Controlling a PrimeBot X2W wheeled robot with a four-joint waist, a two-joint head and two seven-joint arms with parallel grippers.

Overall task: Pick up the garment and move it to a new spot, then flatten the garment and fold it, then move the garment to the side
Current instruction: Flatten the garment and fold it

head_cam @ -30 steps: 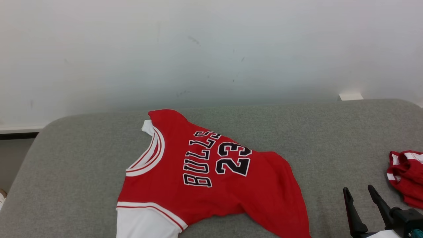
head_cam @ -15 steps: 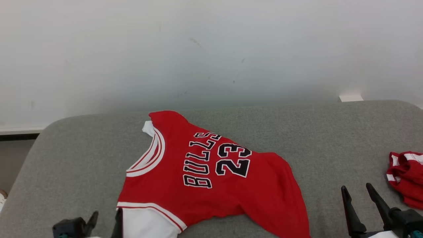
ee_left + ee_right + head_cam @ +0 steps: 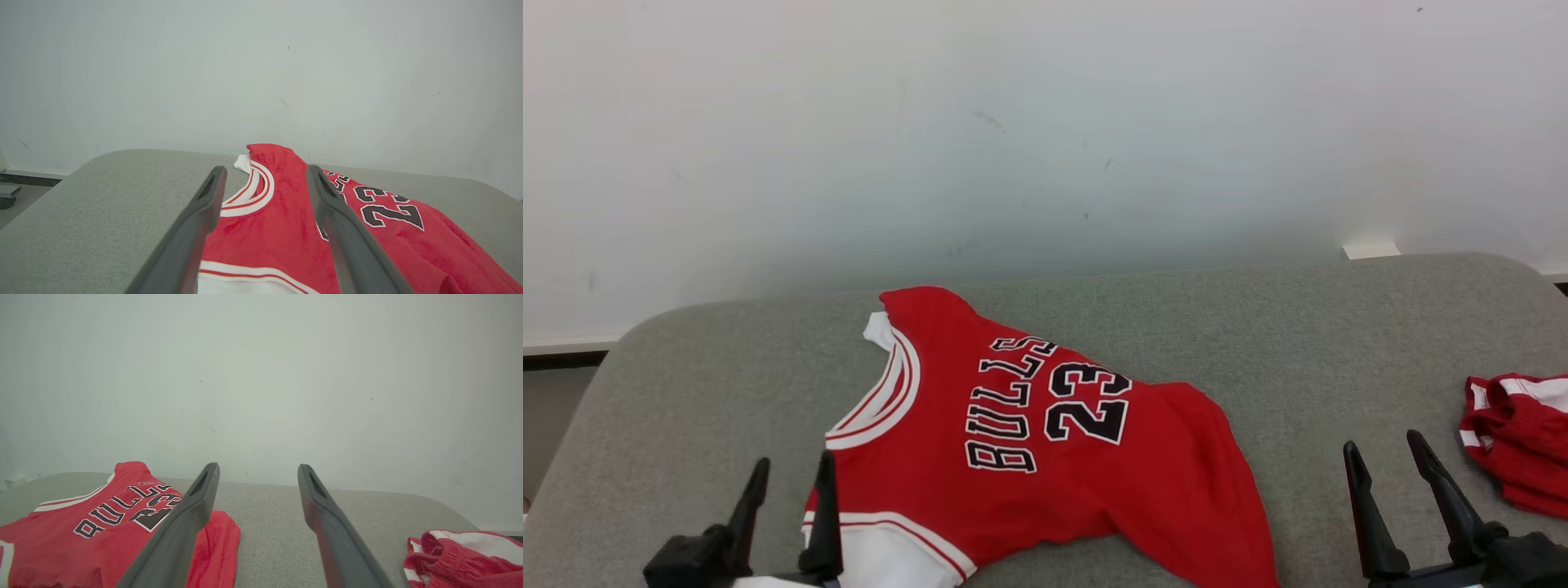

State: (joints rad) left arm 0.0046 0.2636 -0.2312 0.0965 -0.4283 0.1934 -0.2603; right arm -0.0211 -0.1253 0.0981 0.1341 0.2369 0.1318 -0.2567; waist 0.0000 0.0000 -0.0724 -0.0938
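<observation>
Red Bulls jersey [image 3: 1045, 441] flat, left of centre on grey fabric worktop [image 3: 1298, 343] | left pincer [image 3: 794, 460] open by its near-left edge | right pincer [image 3: 1383, 442] open over bare fabric | crumpled red garment [image 3: 1515, 441] at right edge

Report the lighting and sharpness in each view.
Head view: soft even light, no glare, lettering on the jersey crisp, wall shading darker toward the cushion. Left wrist view: fingers loom large and slightly soft near the lens, jersey print sharp. Right wrist view: wall brightest mid-frame, corners dimmer.
</observation>
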